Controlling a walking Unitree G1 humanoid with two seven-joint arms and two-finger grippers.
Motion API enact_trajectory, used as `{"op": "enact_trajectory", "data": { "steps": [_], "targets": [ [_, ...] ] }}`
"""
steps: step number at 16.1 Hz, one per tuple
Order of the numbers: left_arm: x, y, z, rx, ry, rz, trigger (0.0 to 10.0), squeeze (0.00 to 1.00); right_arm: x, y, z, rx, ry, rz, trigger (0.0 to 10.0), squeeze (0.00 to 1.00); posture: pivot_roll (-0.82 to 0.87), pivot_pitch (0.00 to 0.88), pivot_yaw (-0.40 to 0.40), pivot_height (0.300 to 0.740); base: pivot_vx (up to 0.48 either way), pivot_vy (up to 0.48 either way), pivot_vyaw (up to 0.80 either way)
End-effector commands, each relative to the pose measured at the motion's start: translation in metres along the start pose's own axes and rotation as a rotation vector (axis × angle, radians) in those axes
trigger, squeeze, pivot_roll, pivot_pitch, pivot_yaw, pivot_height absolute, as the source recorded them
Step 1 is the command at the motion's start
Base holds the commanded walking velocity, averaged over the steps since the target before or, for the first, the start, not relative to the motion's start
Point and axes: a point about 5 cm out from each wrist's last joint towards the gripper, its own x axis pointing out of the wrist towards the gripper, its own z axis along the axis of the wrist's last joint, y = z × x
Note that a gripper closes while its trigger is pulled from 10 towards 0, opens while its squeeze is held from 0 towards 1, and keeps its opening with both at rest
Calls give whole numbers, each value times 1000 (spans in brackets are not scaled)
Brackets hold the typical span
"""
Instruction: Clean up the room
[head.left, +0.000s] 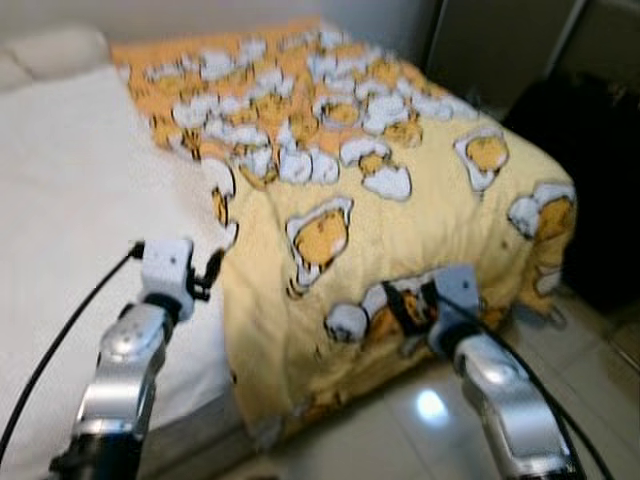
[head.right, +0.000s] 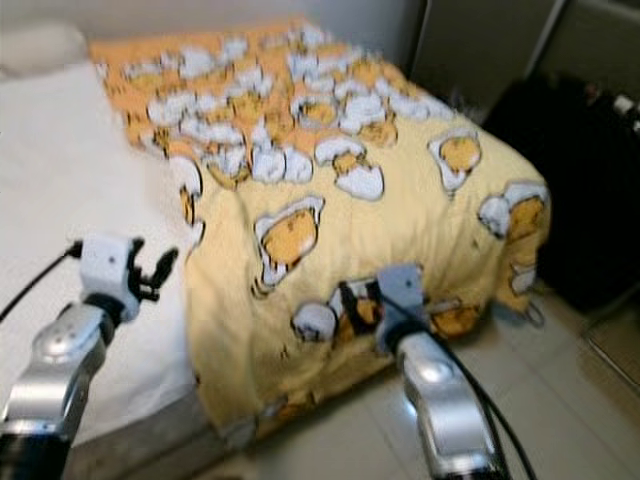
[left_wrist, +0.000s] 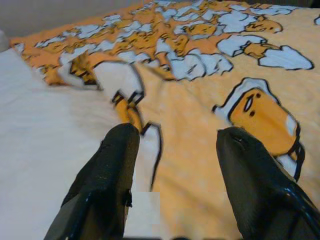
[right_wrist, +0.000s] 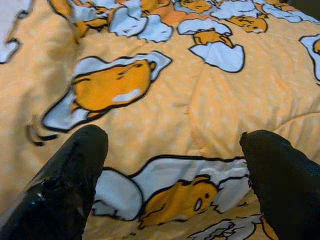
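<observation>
Left gripper (head.left: 205, 268), fingers spread, hovers at the yellow blanket's (head.left: 400, 150) left edge on the bed (head.left: 60, 200); right gripper (head.left: 415, 300), also spread, faces its near overhang, blanket running near-to-far.

From the head we look forward and down over the foot of a bed (head.left: 60, 200), with both arms in the lower frame; our two eye views share nearly the same scene, a little blurred. Our left wrist camera looks close along its fingers (left_wrist: 107, 170) at the yellow quilt (head.left: 400, 200) edge on the white sheet. Our right wrist camera sits close to the quilt's hanging side.
</observation>
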Motion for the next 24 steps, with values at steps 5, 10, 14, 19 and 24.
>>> {"op": "enact_trajectory", "data": {
  "steps": [5, 10, 14, 19, 24],
  "targets": [
    [17, -2, -17, -81, 119, -105, 10000, 1000, -4, -10, 1, -45, 28, 57, 10000, 0, 55, 0, 4, 740, 0, 0, 0],
    [40, 5, -25, -92, 237, -90, 10000, 0, -5, -12, 13, -62, 20, 264, 10000, 0, 82, 0, -14, 740, 0, 0, 0],
    [50, -3, -43, -93, 350, -115, 10000, 0, -27, -13, 21, -90, 42, 504, 10000, 0, 21, 0, 44, 740, 0, 0, 0],
    [50, -19, -61, -119, 426, -154, 10000, 0, -58, -14, 23, -72, 103, 599, 10000, 0, -65, 0, 42, 740, 0, 0, 0],
    [42, -50, -82, -125, 502, -218, 10000, 0, -77, -8, 19, -67, 165, 613, 10000, 0, -123, 29, 63, 740, 0, 0, 0]
  ]
}}
